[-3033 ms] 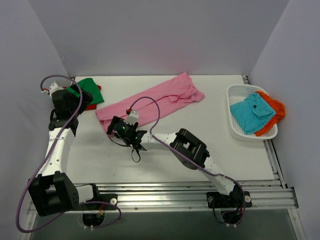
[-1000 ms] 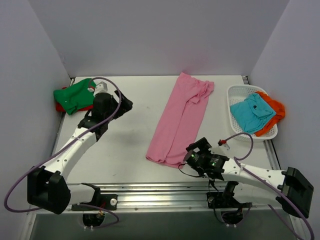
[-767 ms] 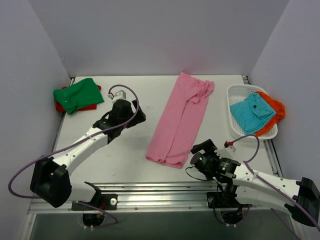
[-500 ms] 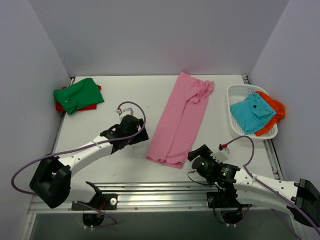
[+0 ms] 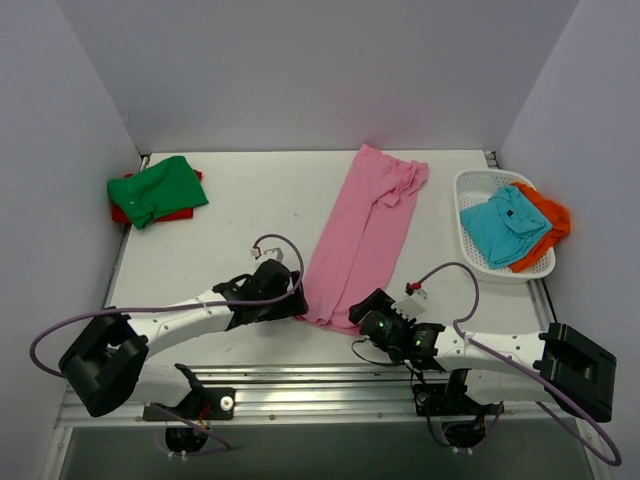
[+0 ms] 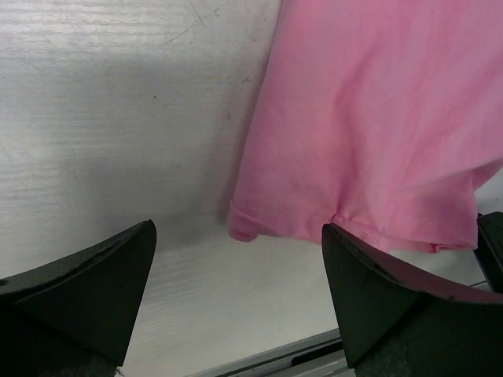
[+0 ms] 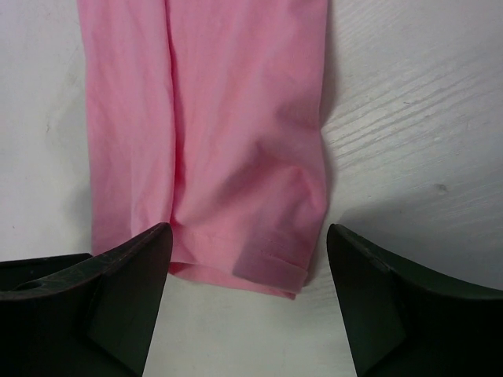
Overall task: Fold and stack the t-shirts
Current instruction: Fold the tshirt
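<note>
My counter point(image 5: 240, 215) is a white, wood-grained board, shut in by plain pale walls point(image 5: 300, 70) on three sides, with a metal rail point(image 5: 350, 378) along its near edge. The pink t-shirt point(image 5: 365, 235) lies flat on it as a long folded strip, collar end far and hem end near. Well to the left of it, in the far corner, the green t-shirt point(image 5: 155, 188) lies on the red t-shirt point(image 5: 119, 213). To its right stands the white mesh basket point(image 5: 470, 250), holding the teal t-shirt point(image 5: 503, 225) with the orange t-shirt point(image 5: 552, 220) beneath it, spilling over the rim. My left tool point(image 5: 295, 300) point(image 6: 238, 236) sits released at the hem's left corner, fingers spread wide. My right tool point(image 5: 365, 316) point(image 7: 249, 232) sits released at the hem's right corner, grasping nothing.
</note>
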Tool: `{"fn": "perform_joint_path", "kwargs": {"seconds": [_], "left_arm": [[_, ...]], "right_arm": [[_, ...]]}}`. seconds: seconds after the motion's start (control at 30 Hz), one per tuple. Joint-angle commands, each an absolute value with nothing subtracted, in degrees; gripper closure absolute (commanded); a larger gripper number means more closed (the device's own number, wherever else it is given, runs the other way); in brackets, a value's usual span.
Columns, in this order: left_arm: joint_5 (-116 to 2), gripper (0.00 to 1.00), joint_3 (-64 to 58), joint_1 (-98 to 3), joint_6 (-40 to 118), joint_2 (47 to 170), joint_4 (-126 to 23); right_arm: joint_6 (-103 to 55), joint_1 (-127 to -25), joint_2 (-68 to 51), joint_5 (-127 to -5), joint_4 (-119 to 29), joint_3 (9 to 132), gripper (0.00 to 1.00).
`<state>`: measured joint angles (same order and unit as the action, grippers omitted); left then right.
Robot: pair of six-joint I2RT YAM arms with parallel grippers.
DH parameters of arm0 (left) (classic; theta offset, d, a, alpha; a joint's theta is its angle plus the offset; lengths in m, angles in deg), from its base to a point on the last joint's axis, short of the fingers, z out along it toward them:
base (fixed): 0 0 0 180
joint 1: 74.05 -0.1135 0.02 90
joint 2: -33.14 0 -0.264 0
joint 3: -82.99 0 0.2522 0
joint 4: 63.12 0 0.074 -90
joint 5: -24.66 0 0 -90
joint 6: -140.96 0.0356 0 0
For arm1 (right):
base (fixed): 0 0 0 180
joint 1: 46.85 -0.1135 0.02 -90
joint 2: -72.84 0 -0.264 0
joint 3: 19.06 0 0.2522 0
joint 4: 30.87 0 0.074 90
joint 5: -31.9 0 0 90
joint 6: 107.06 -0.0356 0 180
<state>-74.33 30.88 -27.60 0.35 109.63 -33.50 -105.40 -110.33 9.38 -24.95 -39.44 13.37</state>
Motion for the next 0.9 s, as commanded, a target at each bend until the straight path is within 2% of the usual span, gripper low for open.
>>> {"fn": "perform_joint_path", "kwargs": {"seconds": [0.0,0.17,0.27,0.43,0.73,0.83,0.87], "left_arm": [[-72.19,0.04,31.0,-26.86,-1.51,111.0,-39.51],[-72.02,0.04,30.73,-26.06,-1.95,114.17,-41.8],[-70.88,0.03,30.91,-25.8,-2.56,117.76,-44.95],[-70.96,0.01,31.0,-25.54,-2.92,119.18,-46.11],[-72.28,0.01,31.7,-25.54,-2.92,117.34,-45.23],[-72.45,0.0,31.87,-25.54,-3.01,117.34,-45.4],[-72.37,0.0,31.96,-25.54,-3.01,117.42,-45.58]], "right_arm": [[-105.65,-110.83,9.12,-22.94,-38.65,14.91,0.27],[-105.83,-110.83,10.96,-21.71,-39.01,13.77,0.35],[-105.31,-110.83,11.92,-21.27,-38.48,12.9,0.51],[-105.22,-110.83,11.93,-21.27,-37.95,12.45,0.6],[-104.87,-110.92,11.14,-23.64,-38.74,12.98,0.58],[-105.22,-111.27,10.96,-24.96,-38.92,12.45,0.5],[-105.48,-111.71,10.44,-25.14,-39.44,12.36,0.44]]}}
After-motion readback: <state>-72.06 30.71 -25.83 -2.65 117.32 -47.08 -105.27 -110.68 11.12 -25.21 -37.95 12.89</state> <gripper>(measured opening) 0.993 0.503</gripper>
